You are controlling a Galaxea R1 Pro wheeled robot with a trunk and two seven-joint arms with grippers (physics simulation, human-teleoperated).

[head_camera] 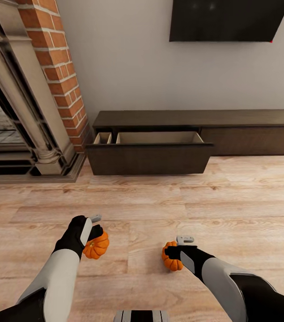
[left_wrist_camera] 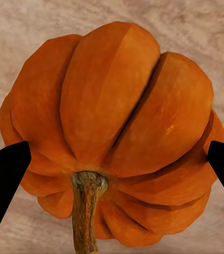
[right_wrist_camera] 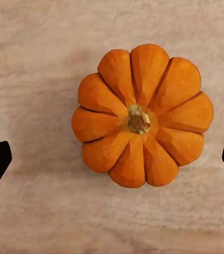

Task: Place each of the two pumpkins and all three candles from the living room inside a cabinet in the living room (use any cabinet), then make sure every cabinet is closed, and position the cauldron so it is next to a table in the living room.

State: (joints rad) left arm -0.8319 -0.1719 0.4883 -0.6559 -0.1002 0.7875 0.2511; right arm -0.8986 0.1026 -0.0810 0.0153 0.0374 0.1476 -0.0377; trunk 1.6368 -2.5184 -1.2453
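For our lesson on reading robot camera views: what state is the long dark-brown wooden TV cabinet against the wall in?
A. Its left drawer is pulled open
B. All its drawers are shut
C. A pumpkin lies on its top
A: the long dark-brown wooden TV cabinet has its left drawer pulled out, showing pale tan insides.

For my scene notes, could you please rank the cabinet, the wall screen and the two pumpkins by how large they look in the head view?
1. cabinet
2. wall screen, cut off by the frame
3. left pumpkin and right pumpkin: look alike, unranked.
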